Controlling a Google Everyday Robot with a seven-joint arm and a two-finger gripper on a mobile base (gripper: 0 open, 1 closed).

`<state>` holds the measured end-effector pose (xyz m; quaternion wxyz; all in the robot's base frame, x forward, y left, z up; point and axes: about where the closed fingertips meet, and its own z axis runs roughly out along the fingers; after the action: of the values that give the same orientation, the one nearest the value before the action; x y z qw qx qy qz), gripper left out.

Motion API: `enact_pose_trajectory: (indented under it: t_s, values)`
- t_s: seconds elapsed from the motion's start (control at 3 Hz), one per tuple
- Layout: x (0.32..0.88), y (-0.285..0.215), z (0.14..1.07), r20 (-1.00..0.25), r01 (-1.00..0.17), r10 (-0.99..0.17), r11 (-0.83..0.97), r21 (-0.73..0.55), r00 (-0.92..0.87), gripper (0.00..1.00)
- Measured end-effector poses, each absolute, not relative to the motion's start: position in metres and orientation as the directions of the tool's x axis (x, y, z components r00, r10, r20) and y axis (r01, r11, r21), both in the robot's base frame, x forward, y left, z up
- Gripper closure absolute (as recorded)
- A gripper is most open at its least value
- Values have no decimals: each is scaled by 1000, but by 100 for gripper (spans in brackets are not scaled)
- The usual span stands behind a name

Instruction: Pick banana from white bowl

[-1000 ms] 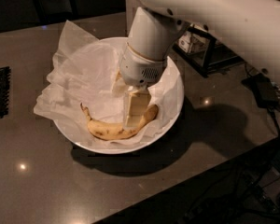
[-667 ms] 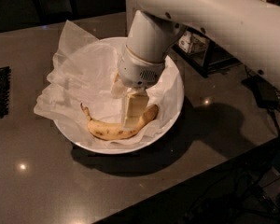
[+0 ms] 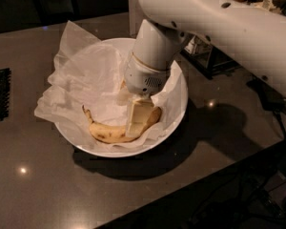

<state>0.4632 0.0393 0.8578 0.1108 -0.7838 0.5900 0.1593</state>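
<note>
The white bowl (image 3: 109, 151) stands in the middle of the dark counter, lined with crinkled white tissue paper (image 3: 86, 75). The banana (image 3: 107, 133), yellow with brown speckles and a dark stem tip at its left end, lies curved along the bowl's near side. My gripper (image 3: 136, 120) reaches down into the bowl from the upper right and sits on the right half of the banana, hiding its middle part. The white arm covers the bowl's far right side.
A black wire rack (image 3: 205, 56) with packets stands behind the bowl at the right, partly hidden by the arm. A black grille (image 3: 0, 94) lies at the left edge. The counter's front edge runs diagonally at the lower right, with dark cables (image 3: 271, 104) beyond it.
</note>
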Motion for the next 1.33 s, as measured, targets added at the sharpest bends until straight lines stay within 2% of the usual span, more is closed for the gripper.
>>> enact_pose_trajectory:
  t_s: [0.67, 1.33]
  values:
    - [464, 27, 848, -383, -970, -900, -241, 38, 209, 38]
    - [470, 19, 833, -390, -975, -905, -212, 70, 169, 57]
